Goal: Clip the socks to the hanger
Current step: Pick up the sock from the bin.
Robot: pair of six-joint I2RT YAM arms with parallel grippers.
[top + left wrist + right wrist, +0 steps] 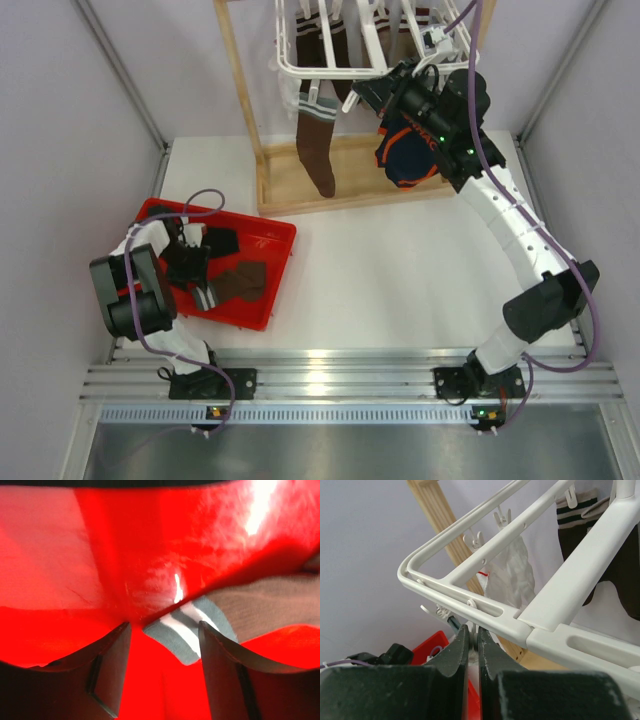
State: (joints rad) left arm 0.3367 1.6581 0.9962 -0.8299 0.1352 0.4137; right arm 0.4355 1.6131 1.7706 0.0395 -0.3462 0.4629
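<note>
Hanging socks (320, 150): tops in view.
Left gripper (164, 632): low in red bin (275, 232), jaws apart.
Right gripper (472, 630): raised at hanger (580, 580), jaws together.

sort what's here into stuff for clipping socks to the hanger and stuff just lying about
For the job: socks in tray, hung brown sock, white hanger.
Just about: red tray, wooden frame, navy fabric with orange trim.

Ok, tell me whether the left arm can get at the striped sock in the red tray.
Probably yes: the left gripper hangs open inside the red tray, and the cuff of the striped sock lies uncovered right between its fingers.
</note>
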